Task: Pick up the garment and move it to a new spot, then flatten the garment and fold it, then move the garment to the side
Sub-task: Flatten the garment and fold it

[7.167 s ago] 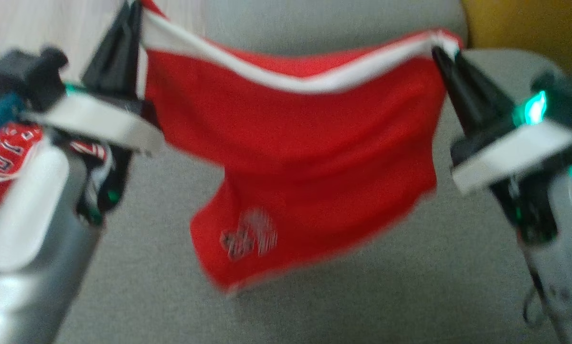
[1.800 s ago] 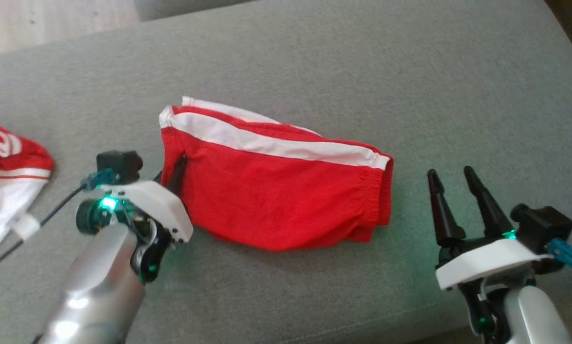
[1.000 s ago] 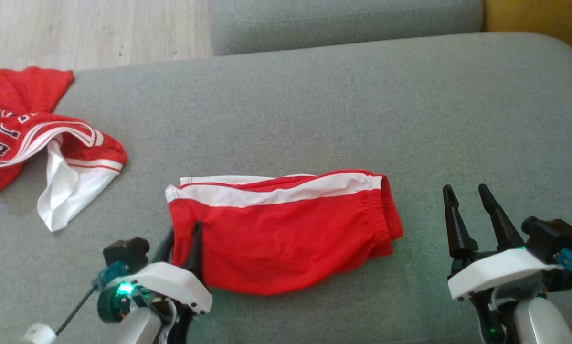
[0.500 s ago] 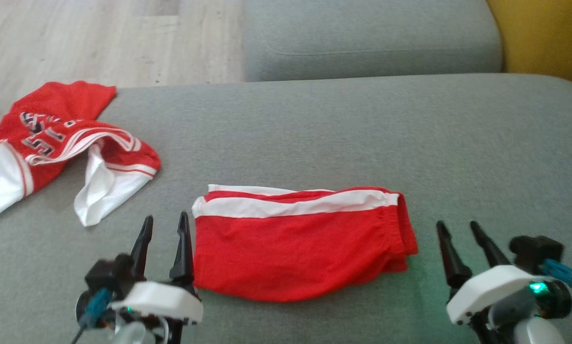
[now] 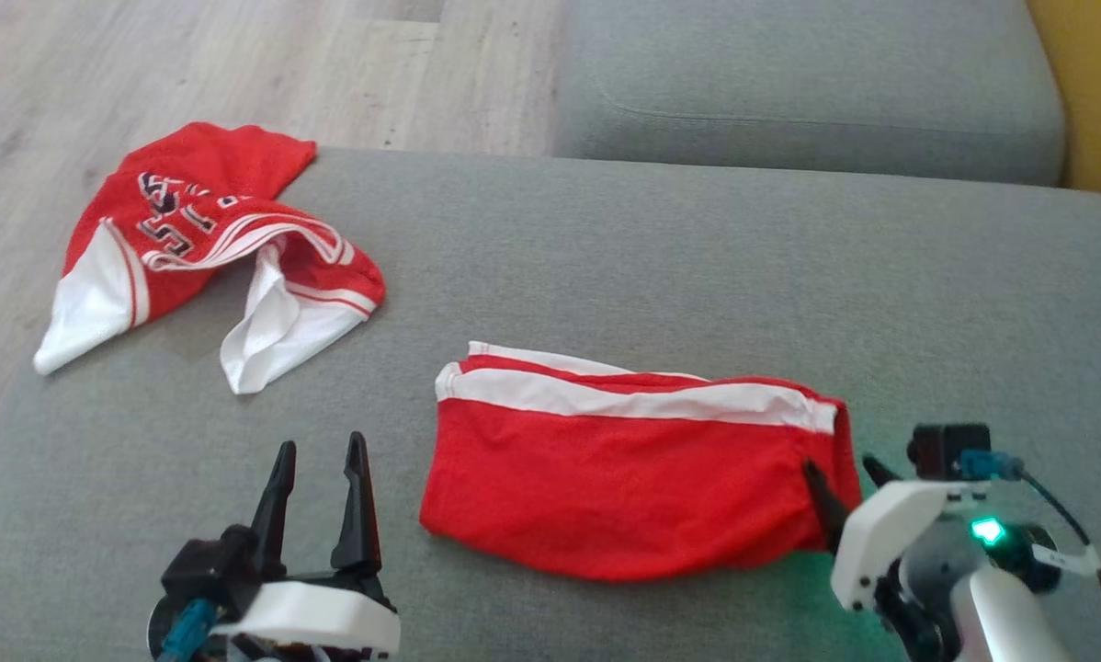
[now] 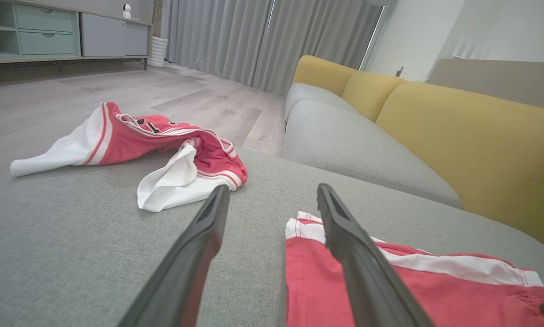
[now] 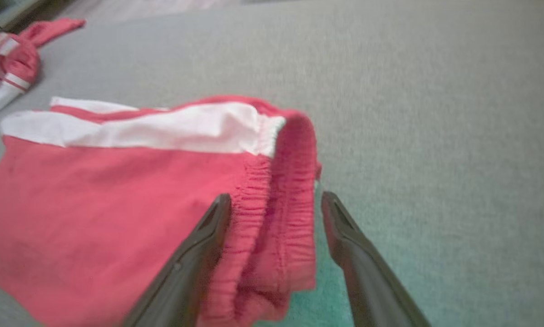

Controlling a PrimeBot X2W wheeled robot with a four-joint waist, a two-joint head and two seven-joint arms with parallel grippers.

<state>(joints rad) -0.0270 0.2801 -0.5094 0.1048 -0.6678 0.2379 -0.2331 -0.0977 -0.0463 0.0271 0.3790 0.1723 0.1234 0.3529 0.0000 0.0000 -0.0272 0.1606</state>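
The garment (image 5: 633,478), red shorts with a white side stripe, lies folded and flat on the grey cushion (image 5: 606,257). My left gripper (image 5: 321,448) stands open a little to the left of the shorts, touching nothing. From its wrist, the left gripper (image 6: 273,188) points past the shorts' (image 6: 412,281) left corner. My right gripper (image 5: 842,471) is at the shorts' right end. In the right wrist view this gripper (image 7: 276,199) is open, its fingers on either side of the gathered waistband (image 7: 276,181).
A crumpled red and white jersey (image 5: 210,239) lies at the cushion's back left corner, near the edge over the wooden floor (image 5: 100,55). A second grey seat cushion (image 5: 789,83) sits behind. The yellow sofa back (image 6: 458,136) rises to the right.
My left gripper has let go of the shorts' left edge and drawn back, open. My right gripper has moved in over the waistband at the right end. The head camera has shifted.
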